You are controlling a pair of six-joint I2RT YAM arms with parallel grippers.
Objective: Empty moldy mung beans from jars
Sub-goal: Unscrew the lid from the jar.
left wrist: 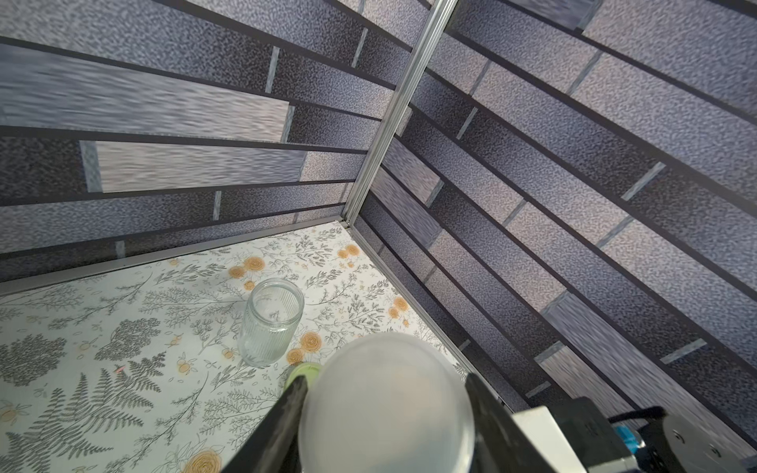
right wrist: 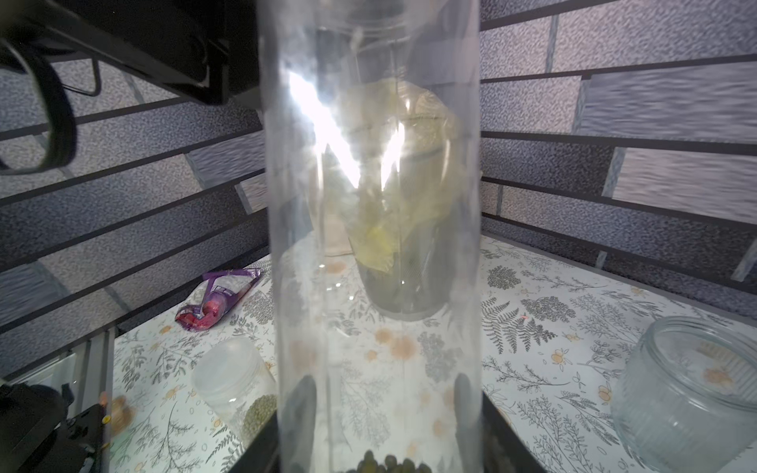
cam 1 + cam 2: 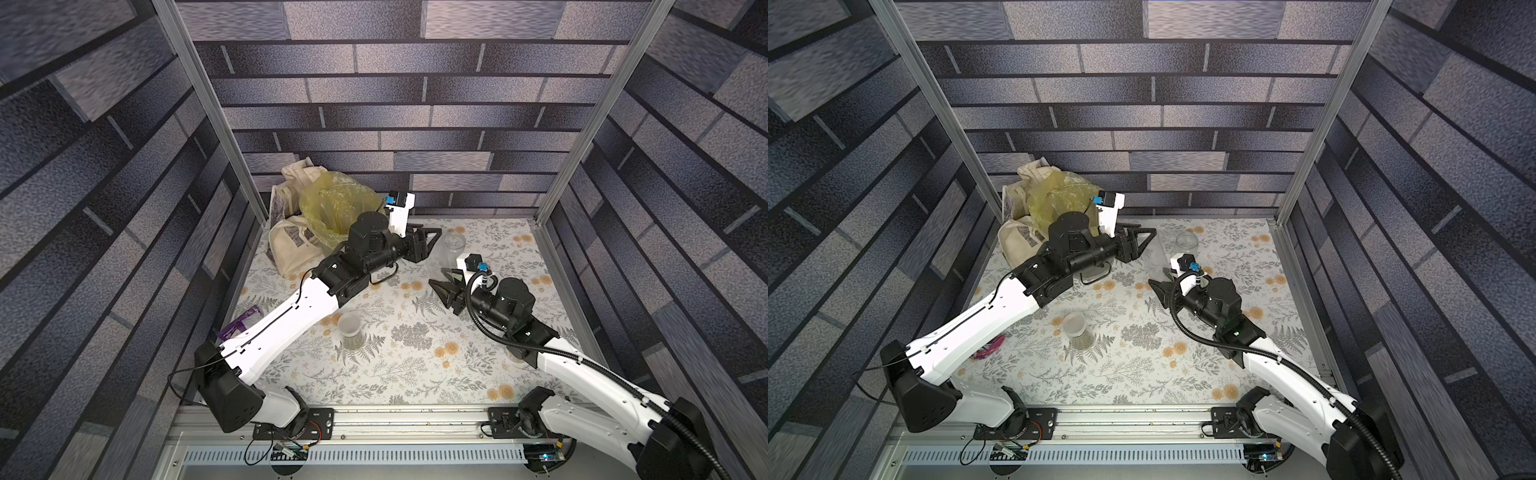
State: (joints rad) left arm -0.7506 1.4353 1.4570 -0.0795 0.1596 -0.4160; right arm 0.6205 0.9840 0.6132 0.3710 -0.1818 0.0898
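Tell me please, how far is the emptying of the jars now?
Done: the wide jar stands open and empty. In hand: the right gripper holds the tall jar, with beans at its bottom; the left gripper grips its lid. Left: pouring it into the bin, then the short jar, lidded, holding beans.

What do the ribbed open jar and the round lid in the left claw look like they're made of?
The ribbed jar looks like glass: clear, glossy, thick-rimmed, fine vertical ribs. The lid is probably plastic: frosted, milky-white, matte, letting light through dimly.
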